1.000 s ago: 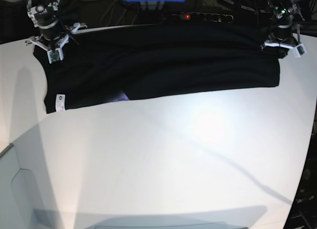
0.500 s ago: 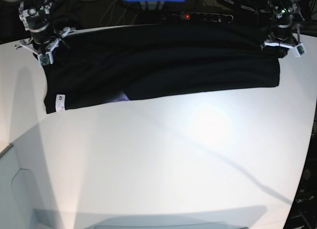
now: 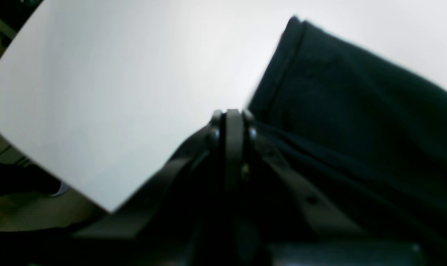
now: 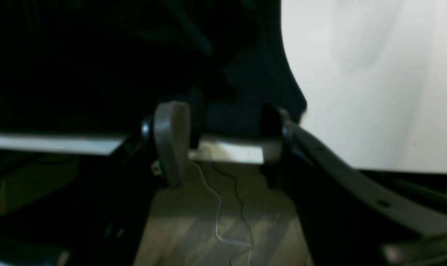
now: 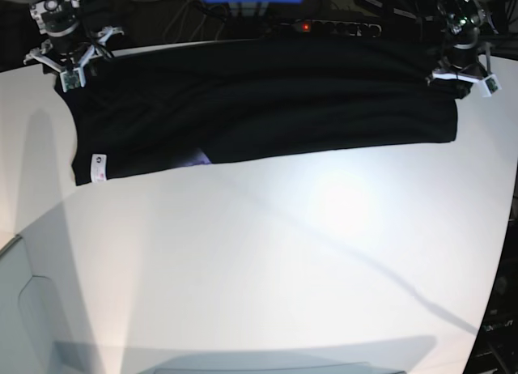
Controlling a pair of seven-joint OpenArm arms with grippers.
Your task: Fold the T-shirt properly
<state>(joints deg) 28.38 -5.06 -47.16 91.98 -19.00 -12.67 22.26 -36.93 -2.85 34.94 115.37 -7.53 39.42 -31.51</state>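
Fingers of the right gripper [image 5: 71, 64] stand parted at the far left corner of the bench [image 5: 267, 261], released, with nothing between them. In the right wrist view the two pads [image 4: 170, 142] sit well apart over the bench edge, and only dark cloth, a strip of bench and the floor below with its cables show through the gap. Just beside those fingers begins the T-shirt [image 5: 259, 107], a long black band of cloth lying flat along the far side of the bench and reaching across to the other gripper. A small white tag [image 5: 99, 167] shows at its near left corner, and a sliver of purple print [image 5: 201, 158] peeks from under the near hem, toward the middle. At the far right end the left gripper [image 5: 463, 74] has its fingers clenched tight together, pressed at the cloth's corner; whether cloth is pinched between them cannot be told.
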